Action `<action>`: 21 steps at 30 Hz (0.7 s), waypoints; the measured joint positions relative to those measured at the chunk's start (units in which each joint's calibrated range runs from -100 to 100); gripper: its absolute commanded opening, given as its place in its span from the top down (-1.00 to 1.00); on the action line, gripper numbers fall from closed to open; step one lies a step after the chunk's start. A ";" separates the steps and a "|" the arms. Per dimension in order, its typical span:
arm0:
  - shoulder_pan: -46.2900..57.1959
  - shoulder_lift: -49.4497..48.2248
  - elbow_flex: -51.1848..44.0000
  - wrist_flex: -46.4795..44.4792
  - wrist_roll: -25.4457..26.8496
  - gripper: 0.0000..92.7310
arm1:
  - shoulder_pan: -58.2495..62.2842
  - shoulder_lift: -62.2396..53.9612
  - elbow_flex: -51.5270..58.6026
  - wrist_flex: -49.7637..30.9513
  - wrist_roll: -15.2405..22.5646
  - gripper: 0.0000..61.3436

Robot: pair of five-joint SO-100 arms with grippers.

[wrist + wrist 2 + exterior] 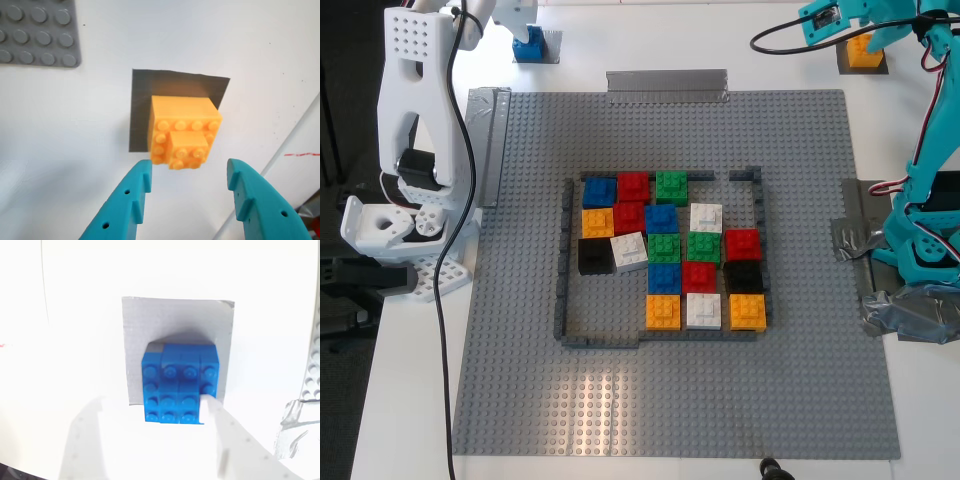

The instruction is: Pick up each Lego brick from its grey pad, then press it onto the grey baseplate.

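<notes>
The orange brick [182, 137] sits on its dark-grey pad [142, 100], just beyond the teal fingertips of my first gripper [189, 172], which is open and empty. In the exterior view this brick [863, 50] is at the far right under the teal arm's gripper [850, 25]. The blue brick [177, 385] sits on its grey pad [175, 320]. My second gripper [155, 407], white and overexposed, is open above it, with one finger [215, 415] over the brick's corner. In the exterior view the blue brick [528, 45] is at the far left under the white gripper [515, 12]. The grey baseplate [800, 350] fills the middle.
A thin dark-grey frame [563, 260] on the baseplate holds several red, green, blue, orange, white and black bricks. Silvery tape strips [665, 82] hold the plate's edges. The white arm's base [405, 230] stands at the exterior view's left, the teal base [925, 240] at its right. A black cable [445, 300] hangs down.
</notes>
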 measured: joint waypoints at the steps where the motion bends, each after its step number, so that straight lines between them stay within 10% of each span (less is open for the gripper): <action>1: 0.15 0.00 0.00 -0.70 0.00 0.63 | 0.00 0.00 0.00 0.00 0.00 0.27; 21: 1.11 0.17 2.93 -3.57 0.05 0.64 | -0.18 0.43 -0.77 0.00 0.20 0.75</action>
